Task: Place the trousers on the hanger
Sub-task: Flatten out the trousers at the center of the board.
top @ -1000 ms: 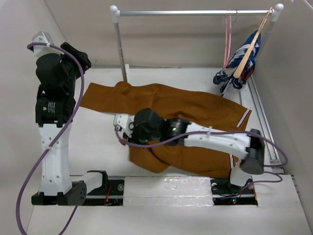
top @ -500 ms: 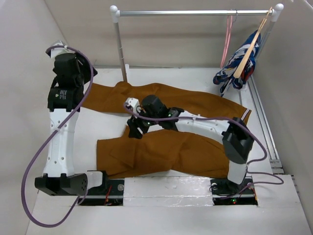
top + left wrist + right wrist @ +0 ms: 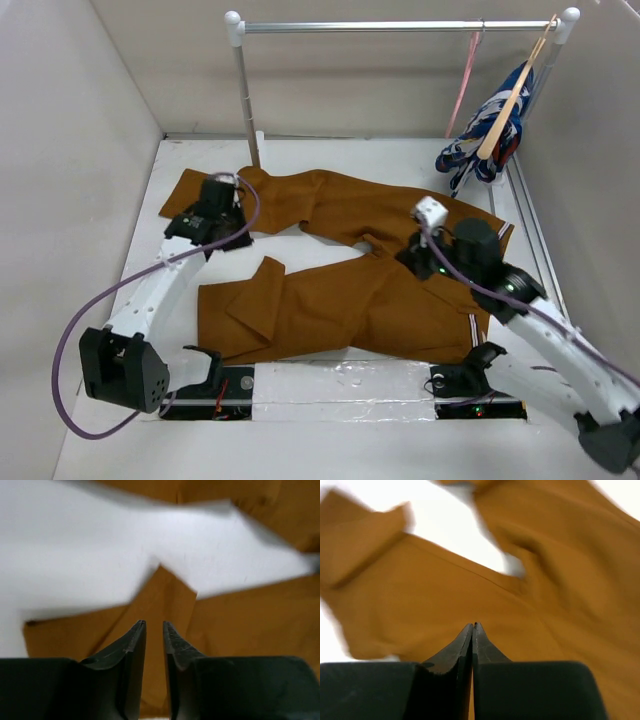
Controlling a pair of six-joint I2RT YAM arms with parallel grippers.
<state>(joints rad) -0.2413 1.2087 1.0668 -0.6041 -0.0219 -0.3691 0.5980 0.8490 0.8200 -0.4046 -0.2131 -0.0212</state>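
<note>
The rust-brown trousers [image 3: 380, 300] lie spread flat on the white table, one leg toward the back left and one toward the front left. My left gripper [image 3: 225, 228] hovers low over the gap between the legs' left ends. In the left wrist view the left gripper [image 3: 154, 623] stands open by a narrow gap with nothing in it, and cloth [image 3: 165, 605] lies beneath. My right gripper [image 3: 408, 258] is over the crotch area. In the right wrist view the right gripper [image 3: 473, 625] is shut and empty above the cloth [image 3: 470, 590]. The pink hanger [image 3: 462, 85] hangs on the rail.
A metal clothes rail [image 3: 400, 26] spans the back on two metal posts [image 3: 243, 95]. A pale wooden hanger [image 3: 510, 100] carrying a blue, white and red patterned garment [image 3: 480, 150] hangs at its right end. Walls close in on both sides.
The left arm dropped from upright to low over the gap between the legs' ends. The right arm swung from the table's middle to the right, and its jaws shut. The near leg now lies spread out.
</note>
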